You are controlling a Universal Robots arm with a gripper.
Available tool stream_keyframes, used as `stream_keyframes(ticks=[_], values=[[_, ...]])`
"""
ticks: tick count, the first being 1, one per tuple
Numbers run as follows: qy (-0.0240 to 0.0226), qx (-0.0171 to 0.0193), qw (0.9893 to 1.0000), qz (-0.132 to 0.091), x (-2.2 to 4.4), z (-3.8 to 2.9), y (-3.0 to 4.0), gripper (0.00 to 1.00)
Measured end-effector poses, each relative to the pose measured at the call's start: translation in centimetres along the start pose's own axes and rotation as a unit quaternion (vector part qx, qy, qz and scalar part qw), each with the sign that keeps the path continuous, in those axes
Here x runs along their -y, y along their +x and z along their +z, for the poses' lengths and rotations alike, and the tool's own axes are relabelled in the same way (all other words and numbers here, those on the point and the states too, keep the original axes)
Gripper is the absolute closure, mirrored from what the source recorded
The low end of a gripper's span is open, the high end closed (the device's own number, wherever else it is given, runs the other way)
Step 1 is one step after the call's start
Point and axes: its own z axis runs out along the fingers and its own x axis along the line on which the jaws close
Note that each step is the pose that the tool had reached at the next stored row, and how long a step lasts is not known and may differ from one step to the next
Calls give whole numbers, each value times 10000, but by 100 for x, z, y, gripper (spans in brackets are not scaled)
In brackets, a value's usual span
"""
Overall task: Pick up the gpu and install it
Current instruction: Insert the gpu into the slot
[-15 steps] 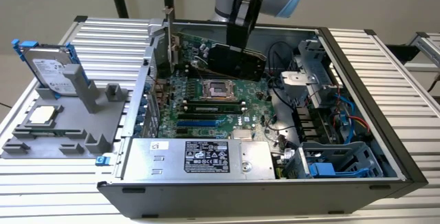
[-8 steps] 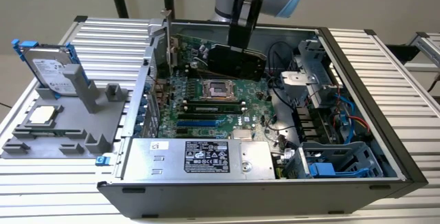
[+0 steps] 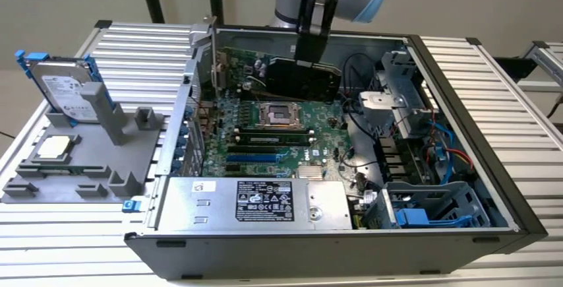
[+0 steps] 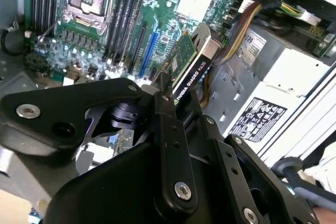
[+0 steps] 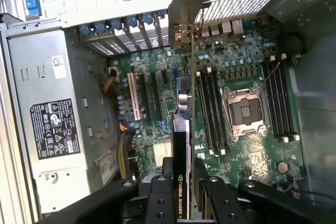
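**Claw Holds the GPU Above the Computer**

The claw point(image 3: 310, 55) is closed tight on the gpu point(image 3: 301, 79). It holds the card by its top edge, and the card stands up on its thin side. In the first wrist view, the claw point(image 5: 181, 184) has one black finger point(image 5: 159, 198) on each side of the gpu point(image 5: 182, 140).

Claw and card are both above the open computer case point(image 3: 462, 76). Right under the claw is the green motherboard point(image 3: 264, 138). The card hangs over the long slots point(image 5: 152, 95) on that board. Its lower edge does not touch a slot. The square chip socket point(image 3: 279, 114) sits on the board just beside the card.

The big silver power box point(image 3: 255, 201) is in the case, well apart from the claw.

Outside the case, far from the claw, a silver hard drive point(image 3: 66, 89) and a small square chip point(image 3: 55, 146) sit in a gray holder point(image 3: 84, 181) on the worktop point(image 3: 492, 56).
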Motion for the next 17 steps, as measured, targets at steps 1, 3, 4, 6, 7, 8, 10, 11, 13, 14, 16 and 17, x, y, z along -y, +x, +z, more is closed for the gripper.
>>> stream_keyframes(ticks=[1,3,4,6,7,8,10,11,13,14,16,17], values=[[0,-2,10000,-44,0,0,0,100],[1,-6,9999,-105,0,-1,0,100],[1,-7,9999,-132,0,-1,0,100],[2,-10,9998,-186,1,-1,0,100],[2,-11,9998,-217,1,-1,0,100],[2,-13,9997,-246,1,-2,0,100],[3,-16,9995,-309,1,-2,0,100],[3,-18,9994,-341,1,-2,0,100],[4,-21,9992,-408,1,-2,0,100],[4,-23,9990,-444,1,-2,0,100],[4,-26,9987,-514,1,-2,0,100],[5,-29,9985,-549,1,-2,0,100]])
